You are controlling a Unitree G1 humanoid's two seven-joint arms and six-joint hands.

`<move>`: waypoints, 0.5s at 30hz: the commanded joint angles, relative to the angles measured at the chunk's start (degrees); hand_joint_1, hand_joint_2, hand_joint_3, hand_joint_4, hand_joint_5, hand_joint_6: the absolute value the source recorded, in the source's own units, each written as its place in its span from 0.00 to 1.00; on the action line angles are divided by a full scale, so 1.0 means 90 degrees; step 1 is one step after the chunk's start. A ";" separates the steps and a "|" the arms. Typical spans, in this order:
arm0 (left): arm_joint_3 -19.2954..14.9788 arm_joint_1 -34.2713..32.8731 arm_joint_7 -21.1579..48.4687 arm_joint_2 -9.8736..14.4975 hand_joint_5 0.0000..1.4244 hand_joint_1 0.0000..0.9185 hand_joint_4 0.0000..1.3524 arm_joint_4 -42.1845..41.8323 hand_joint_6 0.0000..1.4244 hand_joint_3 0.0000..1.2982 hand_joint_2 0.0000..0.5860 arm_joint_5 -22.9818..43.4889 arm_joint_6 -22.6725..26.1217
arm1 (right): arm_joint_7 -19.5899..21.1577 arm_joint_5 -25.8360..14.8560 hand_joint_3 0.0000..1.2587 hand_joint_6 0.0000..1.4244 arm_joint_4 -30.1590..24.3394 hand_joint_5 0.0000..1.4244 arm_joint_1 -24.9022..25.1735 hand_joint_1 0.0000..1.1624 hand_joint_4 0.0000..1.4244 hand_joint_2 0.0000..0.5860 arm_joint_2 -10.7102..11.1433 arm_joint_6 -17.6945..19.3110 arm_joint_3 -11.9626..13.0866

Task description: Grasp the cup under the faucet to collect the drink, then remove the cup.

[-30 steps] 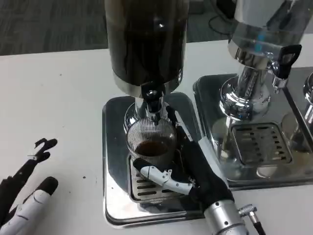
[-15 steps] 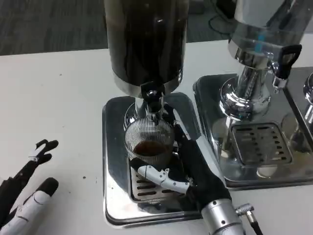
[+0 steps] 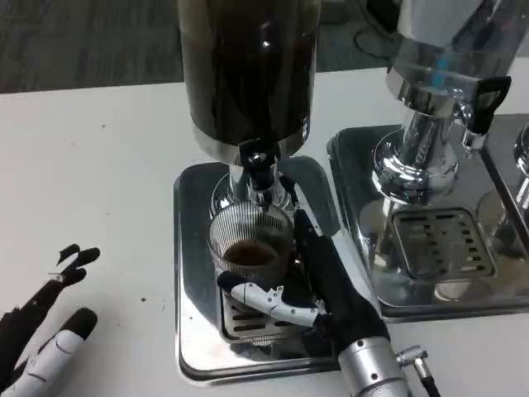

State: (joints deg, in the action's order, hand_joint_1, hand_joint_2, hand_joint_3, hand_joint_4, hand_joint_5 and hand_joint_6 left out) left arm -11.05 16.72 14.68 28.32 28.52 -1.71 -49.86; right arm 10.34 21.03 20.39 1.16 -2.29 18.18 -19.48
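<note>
The right hand (image 3: 318,277) wraps its fingers around the cup (image 3: 250,244), which stands on the tray (image 3: 194,273) directly under the faucet (image 3: 258,165), with dark drink inside. At 8 o'clock the left hand (image 3: 41,327) hovers spread above the table (image 3: 91,165).

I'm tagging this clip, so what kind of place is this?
Probably a self-serve drink station: a dark dispenser and a clear one stand on steel drip trays on a white table. The right hand holds a cup.
</note>
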 commanded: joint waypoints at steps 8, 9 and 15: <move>0.0000 0.0050 0.0013 0.0044 0.07 0.00 0.00 -0.0094 0.00 0.12 0.27 0.0005 -0.0017 | 0.0420 0.0288 0.15 0.72 0.0076 0.46 -0.0258 0.77 0.32 0.28 0.0022 -0.0187 -0.0074; 0.0000 0.0042 0.0011 0.0042 0.07 0.00 0.00 -0.0090 0.00 0.12 0.27 0.0003 -0.0014 | 0.0440 0.0305 0.17 0.73 0.0069 0.47 -0.0260 0.77 0.33 0.28 0.0028 -0.0197 -0.0079; -0.0003 0.0025 0.0013 0.0047 0.06 0.00 0.00 -0.0076 0.00 0.12 0.27 0.0008 -0.0007 | 0.0613 0.0331 0.20 0.79 0.0092 0.51 -0.0275 0.78 0.36 0.30 0.0022 -0.0133 -0.0087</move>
State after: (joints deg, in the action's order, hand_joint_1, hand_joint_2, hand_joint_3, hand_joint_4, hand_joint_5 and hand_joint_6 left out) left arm -11.04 17.09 14.68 28.32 28.20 -1.72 -49.85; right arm 15.70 23.33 19.86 0.32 -2.20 18.56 -20.25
